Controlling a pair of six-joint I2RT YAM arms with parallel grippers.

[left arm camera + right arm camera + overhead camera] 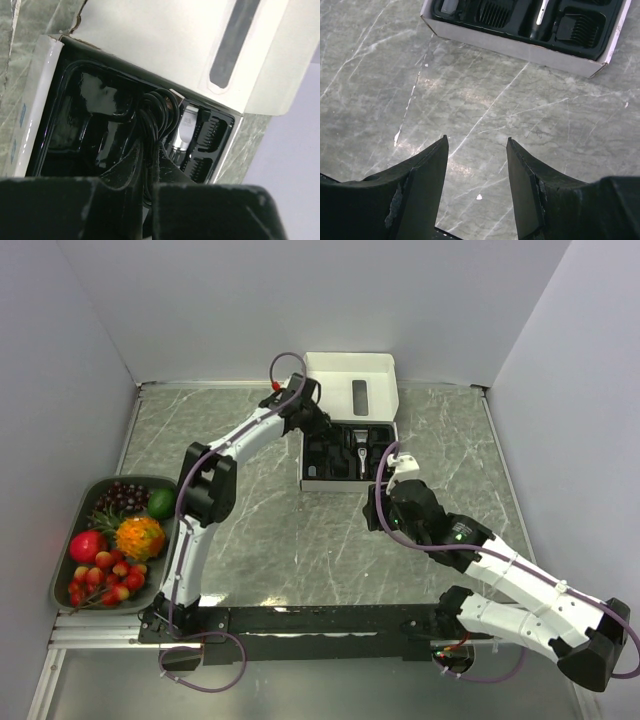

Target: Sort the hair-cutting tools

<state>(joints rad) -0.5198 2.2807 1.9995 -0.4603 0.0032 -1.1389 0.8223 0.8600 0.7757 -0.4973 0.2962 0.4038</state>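
Observation:
An open white box (310,483) holds a black moulded tray (85,130). My left gripper (150,154) is shut on the coiled black cable (160,112), which hangs just over the tray's left half. The silver-and-black hair clipper (185,132) lies in a slot beside it, with black comb guards (211,131) to its right. From above, the left gripper (316,430) sits over the box's left side. My right gripper (476,142) stands open above bare table, just in front of the box, nothing between its fingers. The clipper (540,14) and a comb guard (578,26) show in the right wrist view too.
The box's raised lid (350,375) stands at the back, near the rear wall. A grey tray of colourful fruit (62,558) sits at the table's left edge. Marble tabletop (270,540) lies between the box and the arm bases.

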